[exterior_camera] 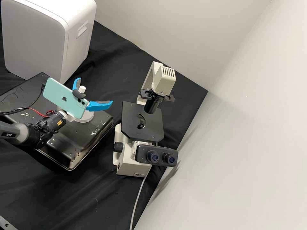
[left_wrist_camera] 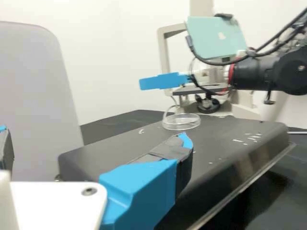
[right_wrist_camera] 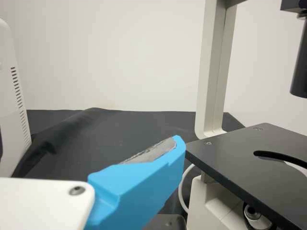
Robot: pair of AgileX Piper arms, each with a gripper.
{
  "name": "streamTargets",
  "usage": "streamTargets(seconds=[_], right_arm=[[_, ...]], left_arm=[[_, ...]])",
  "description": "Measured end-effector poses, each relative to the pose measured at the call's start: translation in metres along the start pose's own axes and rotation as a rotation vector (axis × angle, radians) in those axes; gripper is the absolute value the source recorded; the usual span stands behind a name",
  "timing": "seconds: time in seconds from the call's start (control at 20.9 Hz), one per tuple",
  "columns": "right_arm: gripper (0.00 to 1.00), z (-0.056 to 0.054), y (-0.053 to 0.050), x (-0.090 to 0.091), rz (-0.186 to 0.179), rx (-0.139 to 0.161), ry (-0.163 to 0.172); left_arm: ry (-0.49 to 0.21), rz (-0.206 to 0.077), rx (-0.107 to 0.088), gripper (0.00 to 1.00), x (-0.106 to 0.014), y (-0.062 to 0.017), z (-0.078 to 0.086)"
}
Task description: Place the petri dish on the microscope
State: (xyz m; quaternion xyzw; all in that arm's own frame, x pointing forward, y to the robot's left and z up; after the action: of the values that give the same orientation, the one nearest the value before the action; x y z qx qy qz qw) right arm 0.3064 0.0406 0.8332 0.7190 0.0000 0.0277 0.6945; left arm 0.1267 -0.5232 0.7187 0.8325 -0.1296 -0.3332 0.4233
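The clear petri dish (left_wrist_camera: 181, 120) lies flat on a black tray (exterior_camera: 76, 150), and its rim (exterior_camera: 85, 119) peeks out under my right gripper (exterior_camera: 95, 91). That gripper hangs just above the dish with its blue fingers spread open and nothing between them. One of its fingers (right_wrist_camera: 144, 177) points toward the microscope stage (right_wrist_camera: 249, 148). The beige microscope (exterior_camera: 140, 153) stands right of the tray, its black stage (exterior_camera: 142, 119) bare. My left gripper (left_wrist_camera: 93, 136) is open and low at the tray's far-left side, facing the dish from a distance.
A white box appliance (exterior_camera: 48, 35) stands at the back left, close behind the tray. A mint phone (exterior_camera: 64, 95) is clamped on the right arm. The microscope's cable (exterior_camera: 137, 198) runs off the front. A pale wall closes the bench's right side.
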Motion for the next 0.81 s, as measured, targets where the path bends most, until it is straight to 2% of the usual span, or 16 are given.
streamTargets(seconds=[0.1,0.14,0.29,0.38,0.53,0.67,0.81], right_arm=[[1.00,0.000,0.000,0.000,0.000,0.000,0.000],[1.00,0.000,0.000,0.000,0.000,0.000,0.000],[1.00,0.000,0.000,0.000,0.000,0.000,0.000],[1.00,0.000,0.000,0.000,0.000,0.000,0.000],[1.00,0.000,0.000,0.000,0.001,0.003,-0.001],[1.00,0.008,-0.002,-0.006,-0.008,0.006,-0.025],[1.00,0.017,-0.010,-0.018,-0.031,0.008,-0.056]], left_arm=[[-0.021,-0.011,-0.007,1.00,0.001,-0.0017,0.000],[-0.029,-0.016,-0.004,1.00,0.001,-0.0024,0.001],[-0.028,-0.020,-0.008,1.00,0.001,-0.0030,0.000],[-0.029,-0.021,-0.020,1.00,0.001,-0.0032,0.001],[-0.034,-0.023,-0.020,1.00,0.001,-0.0035,0.001],[-0.034,-0.023,-0.019,1.00,0.001,-0.0035,0.001],[-0.034,-0.023,-0.019,1.00,0.001,-0.0035,0.001]])
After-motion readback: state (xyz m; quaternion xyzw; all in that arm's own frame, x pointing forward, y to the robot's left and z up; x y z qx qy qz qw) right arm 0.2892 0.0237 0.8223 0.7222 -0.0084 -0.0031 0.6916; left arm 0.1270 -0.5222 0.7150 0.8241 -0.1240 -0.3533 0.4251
